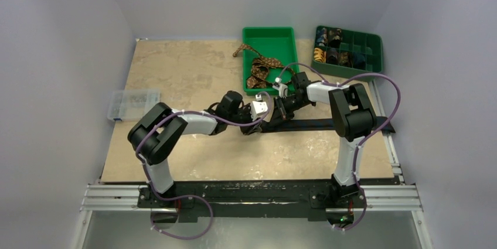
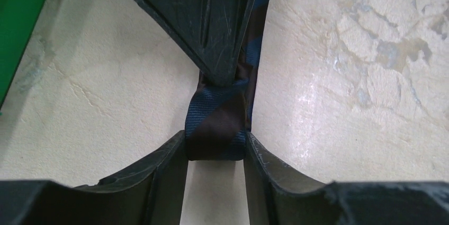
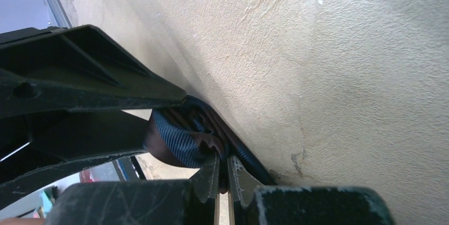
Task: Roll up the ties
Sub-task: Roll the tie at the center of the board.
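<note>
The dark navy tie (image 1: 328,125) lies flat across the table's right half, its left end rolled into a small coil. My left gripper (image 2: 216,143) is closing on that coil (image 2: 217,124), one finger against each side of it. My right gripper (image 3: 223,160) is shut on a fold of the same navy tie (image 3: 182,140), close against the table. In the top view the left gripper (image 1: 261,121) and the right gripper (image 1: 279,112) meet at the tie's left end. The brown patterned tie (image 1: 262,67) lies loose in the green tray (image 1: 281,33), one end hanging over its left rim.
A green divided box (image 1: 370,45) with several rolled ties stands at the back right. A clear plastic case (image 1: 133,103) sits at the table's left edge. Purple cables (image 1: 391,94) loop beside the right arm. The right gripper's finger (image 2: 212,24) fills the top of the left wrist view.
</note>
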